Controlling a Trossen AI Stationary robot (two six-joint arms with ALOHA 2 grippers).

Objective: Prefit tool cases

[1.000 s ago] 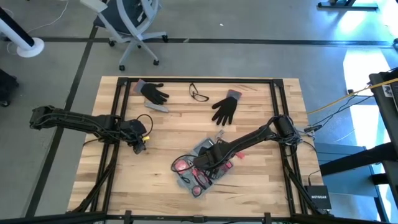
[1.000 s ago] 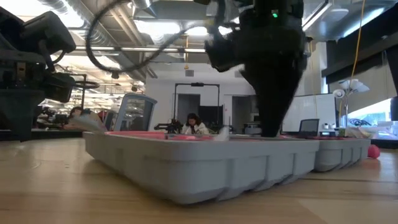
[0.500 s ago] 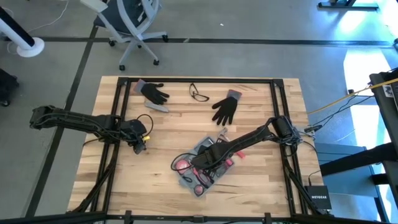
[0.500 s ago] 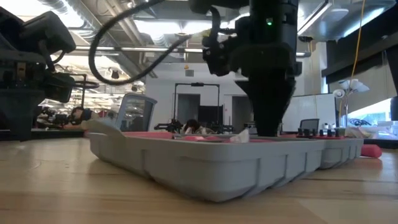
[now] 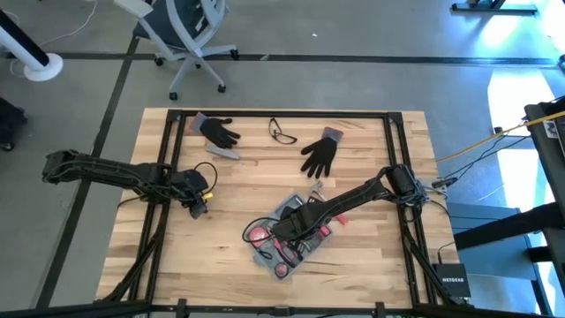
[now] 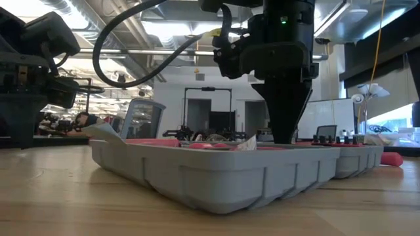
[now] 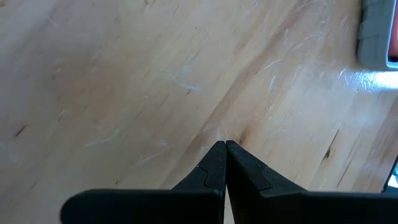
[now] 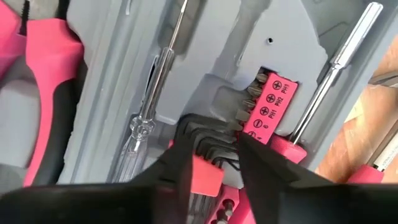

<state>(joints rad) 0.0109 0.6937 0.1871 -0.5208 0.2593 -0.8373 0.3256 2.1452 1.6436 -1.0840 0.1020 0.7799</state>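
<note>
The blue-grey tool case [image 5: 281, 240] lies open on the wooden table, near the front middle, with pink-handled tools in its recesses. In the low view the tool case [image 6: 197, 174] rests flat on its ribbed underside. My right gripper [image 5: 296, 230] points straight down into it. In the right wrist view my right gripper [image 8: 214, 140] is closing on a set of dark hex keys in a pink holder. My left gripper [image 5: 198, 205] hovers shut over bare wood to the case's left, touching nothing. The left wrist view shows my left gripper [image 7: 225, 147] shut. My right gripper has the bundle of dark hex keys [image 8: 211, 148] between its two open fingers, just above the pink holder [image 8: 205, 175]. The fingers [image 8: 181, 155] come from above, pointing down. The set sits in the case beside the pink bit strip [image 8: 268, 106].
Two black gloves [image 5: 219, 131] [image 5: 320, 155], a pair of glasses [image 5: 282, 132] and a small grey bar [image 5: 226, 152] lie toward the far edge. Pink pliers [image 8: 46, 81] and slim screwdrivers [image 8: 149, 106] fill the case. Bare wood lies at the front left and right.
The tool case has jogged a little on the table and swung back, its near corner shifting sideways, while my right gripper stayed down inside it. A small white scrap inside the case has moved along with it.
</note>
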